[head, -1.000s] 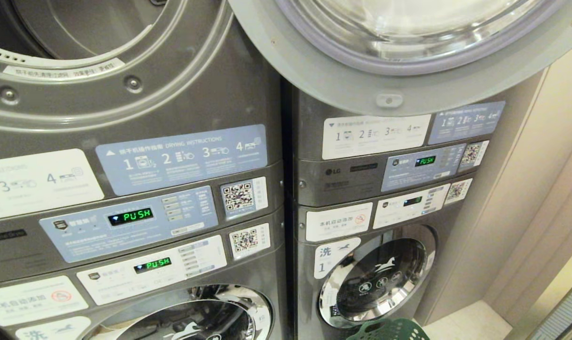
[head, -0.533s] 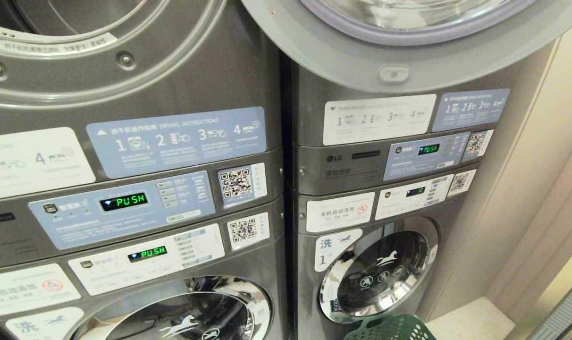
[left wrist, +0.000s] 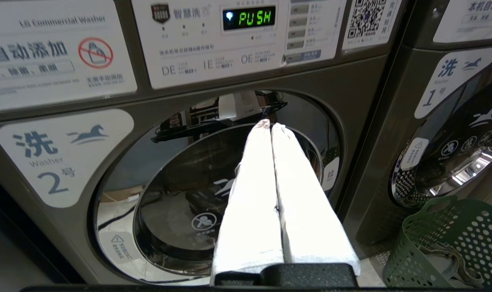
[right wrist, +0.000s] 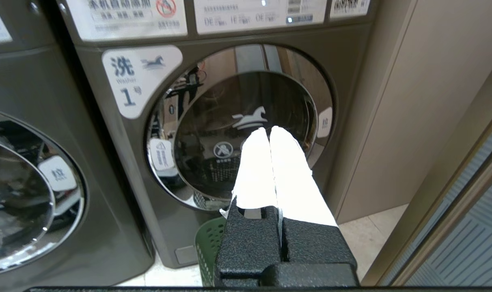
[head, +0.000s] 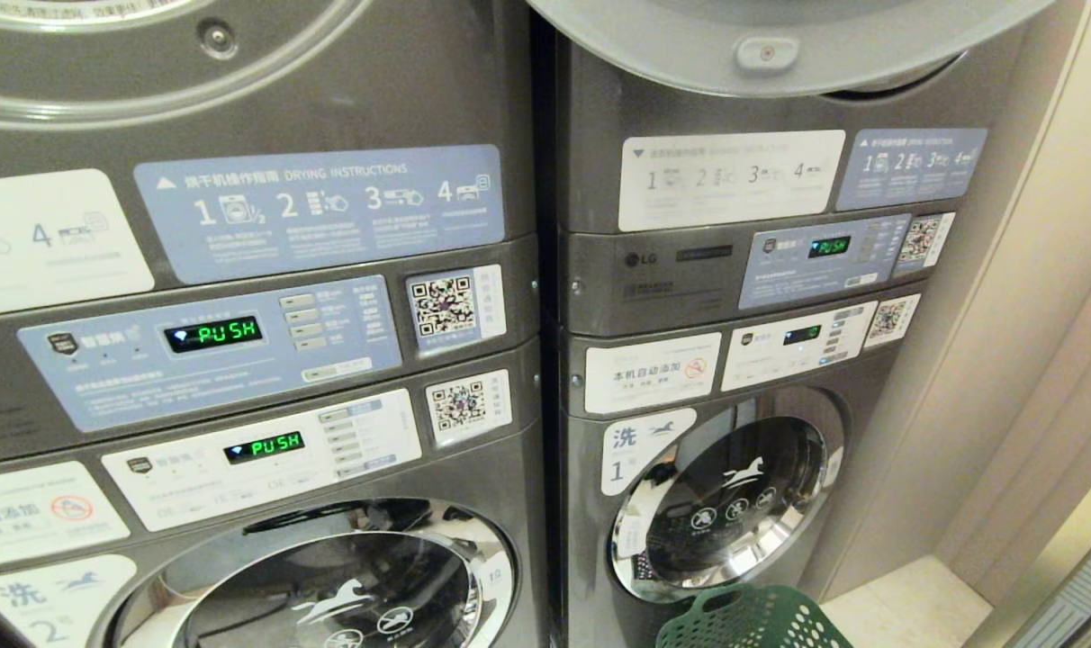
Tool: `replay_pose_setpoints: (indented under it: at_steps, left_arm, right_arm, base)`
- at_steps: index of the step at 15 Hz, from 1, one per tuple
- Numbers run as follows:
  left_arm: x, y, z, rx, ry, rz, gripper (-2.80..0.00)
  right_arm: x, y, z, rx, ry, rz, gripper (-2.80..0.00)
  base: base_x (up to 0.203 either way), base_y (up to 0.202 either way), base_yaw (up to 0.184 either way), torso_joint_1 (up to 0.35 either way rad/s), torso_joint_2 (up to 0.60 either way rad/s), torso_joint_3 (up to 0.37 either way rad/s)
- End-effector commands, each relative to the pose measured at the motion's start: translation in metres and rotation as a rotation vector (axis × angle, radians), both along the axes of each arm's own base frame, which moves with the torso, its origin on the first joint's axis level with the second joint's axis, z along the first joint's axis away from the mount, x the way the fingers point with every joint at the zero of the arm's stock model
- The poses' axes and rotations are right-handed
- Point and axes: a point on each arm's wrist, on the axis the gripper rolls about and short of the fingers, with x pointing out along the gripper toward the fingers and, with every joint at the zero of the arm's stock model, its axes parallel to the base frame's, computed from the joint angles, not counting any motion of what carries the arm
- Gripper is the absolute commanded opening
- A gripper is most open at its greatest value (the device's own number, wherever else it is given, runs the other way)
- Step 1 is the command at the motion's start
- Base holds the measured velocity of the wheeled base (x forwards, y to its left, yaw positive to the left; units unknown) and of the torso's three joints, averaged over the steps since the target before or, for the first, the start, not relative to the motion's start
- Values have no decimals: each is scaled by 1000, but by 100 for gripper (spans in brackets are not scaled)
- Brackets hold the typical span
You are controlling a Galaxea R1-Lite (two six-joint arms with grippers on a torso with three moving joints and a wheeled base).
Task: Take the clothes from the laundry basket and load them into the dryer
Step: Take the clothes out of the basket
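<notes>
The green perforated laundry basket (head: 751,617) stands on the floor in front of washer 1, at the bottom of the head view. In the left wrist view the basket (left wrist: 449,239) holds a crumpled grey-brown piece of clothing (left wrist: 443,252). The right wrist view shows only the basket's rim (right wrist: 207,247), behind the gripper body. The dryer is the upper left unit; only the lower rim of its opening (head: 176,85) shows, with its grey round door (head: 779,45) swung open to the right. My left gripper (left wrist: 270,125) is shut and empty, facing washer 2. My right gripper (right wrist: 269,130) is shut and empty, facing washer 1.
Two stacked machine columns stand side by side, with lit control panels (head: 212,333) between the upper and lower units. The doors of washer 2 (left wrist: 181,194) and washer 1 (right wrist: 238,129) are closed. A beige wall panel (head: 1032,315) closes the right side above pale floor tiles (head: 906,603).
The whole head picture has slid upward, so the camera has sunk. Less of the dryer opening and door shows, and more of the basket. Nothing in the scene itself has moved.
</notes>
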Motion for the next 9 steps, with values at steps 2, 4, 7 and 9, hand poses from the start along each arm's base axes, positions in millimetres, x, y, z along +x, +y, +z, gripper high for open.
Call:
replay_pose_setpoints:
  at_steps: [2,4,7,9]
  left_arm:
    - [0,0,0,0,0,1,-280]
    - [0,0,0,0,0,1,-280]
    - [0,0,0,0,0,1,-280]
    - [0,0,0,0,0,1,-280]
  right_arm:
    - [0,0,0,-3,1,1,-280]
    - [0,0,0,0,0,1,-280]
    - [0,0,0,-3,0,1,-280]
    - [0,0,0,-2,0,1,-280]
  base:
    - [0,0,0,-237,549,316]
    - [0,0,0,-228,544,314]
    - [0,0,0,-223,528,317]
    - [0,0,0,-204,511,308]
